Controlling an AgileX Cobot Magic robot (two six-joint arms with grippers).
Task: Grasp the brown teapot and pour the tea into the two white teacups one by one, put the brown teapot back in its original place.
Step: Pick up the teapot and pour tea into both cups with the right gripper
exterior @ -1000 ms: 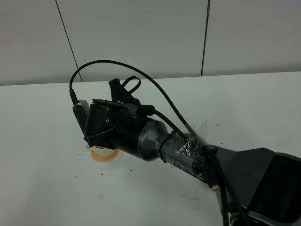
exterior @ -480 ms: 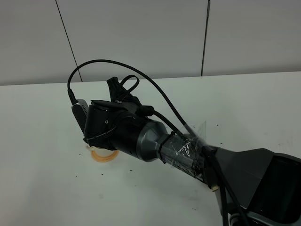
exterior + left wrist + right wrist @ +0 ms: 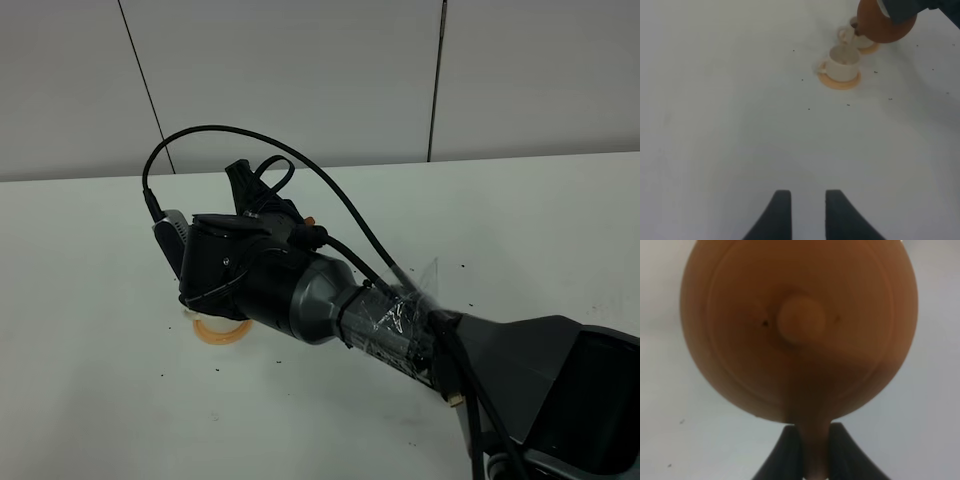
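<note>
Two cups stand on the white table (image 3: 730,100), each on an orange coaster. In the left wrist view the near cup (image 3: 843,64) shows whole on its coaster (image 3: 840,82). The far cup (image 3: 850,37) is partly covered by the teapot (image 3: 885,25), and only an edge of its coaster (image 3: 871,48) shows.

The teapot hangs tilted above and just behind the cups, spout down beside the far cup's rim. Its top is cut off by the picture edge and by dark gripper parts. Whether tea is running, and into which cup, is too small and blurred to tell.

From the right wrist the teapot fills the picture, lid and knob facing the camera. The right gripper (image 3: 815,456) is clamped on the handle, one dark finger on each side of it.

The left gripper (image 3: 807,214) hovers over bare table well apart from the cups, fingers parted with nothing between them.

From the high camera the right arm (image 3: 300,295) and its looping cable (image 3: 340,195) reach across and hide most of the teapot and both cups. Part of one cup and its orange coaster (image 3: 222,333) peek out below the wrist.
</note>
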